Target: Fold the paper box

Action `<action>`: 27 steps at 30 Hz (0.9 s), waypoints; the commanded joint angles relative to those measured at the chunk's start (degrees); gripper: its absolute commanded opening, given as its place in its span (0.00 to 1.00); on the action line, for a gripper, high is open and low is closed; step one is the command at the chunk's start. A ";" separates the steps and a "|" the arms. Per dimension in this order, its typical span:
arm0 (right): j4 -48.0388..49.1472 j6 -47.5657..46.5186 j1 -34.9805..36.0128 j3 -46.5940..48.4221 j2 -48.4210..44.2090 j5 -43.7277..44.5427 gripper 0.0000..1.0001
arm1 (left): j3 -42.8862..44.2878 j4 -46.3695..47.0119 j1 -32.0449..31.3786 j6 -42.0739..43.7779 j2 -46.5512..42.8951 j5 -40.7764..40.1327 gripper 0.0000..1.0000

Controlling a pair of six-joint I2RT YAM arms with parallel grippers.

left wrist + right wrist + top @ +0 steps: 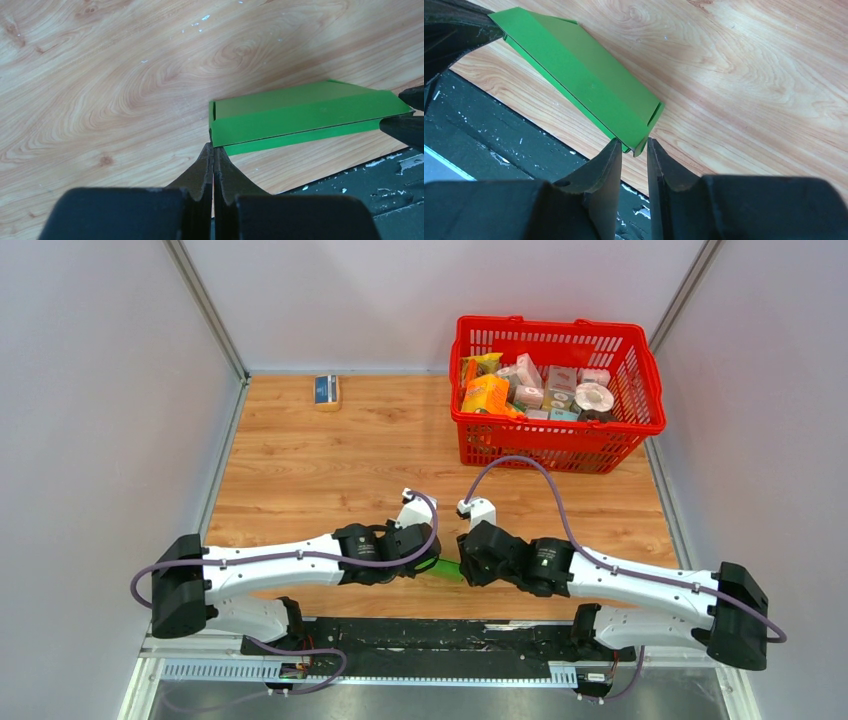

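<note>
The left gripper (213, 150) is pressed shut, its tips pinching the left corner of the green paper box (300, 115). The box is opened out, its sides standing at angles, and sits over the near edge of the wooden table (300, 470), midway between the two wrists. At the box's right end the right gripper (634, 145) stands partly open, the corner sitting in its mouth with a gap showing beside it. A black strip (430, 635) runs just below. Far back, a small blue-and-tan box (326, 390) lies on the left and a red basket (560, 445) of packages (487, 392) on the right, both well apart from the grippers. The left arm (280, 565) and right arm (640, 580) reach inward, low and nearly level, wrists facing each other
</note>
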 commanded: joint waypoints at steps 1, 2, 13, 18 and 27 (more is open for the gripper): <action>-0.09 0.15 1.66 -0.21 -0.06 4.24 0.28 | 2.53 -1.16 -0.41 -0.21 0.92 0.58 0.00; -0.27 0.24 1.75 -0.30 -0.23 4.41 0.27 | 2.44 -1.16 -0.41 -0.30 1.10 0.58 0.00; -4.04 3.40 1.84 4.26 2.22 3.27 0.06 | 1.73 -0.64 -0.33 -0.39 0.66 0.93 0.00; -4.75 6.74 0.44 6.82 2.23 -1.38 0.00 | 1.82 0.07 -0.33 -0.21 1.02 1.54 0.00; -2.29 12.36 -6.68 5.86 1.52 -13.68 0.00 | 2.00 0.51 -0.41 -0.03 1.45 2.34 0.00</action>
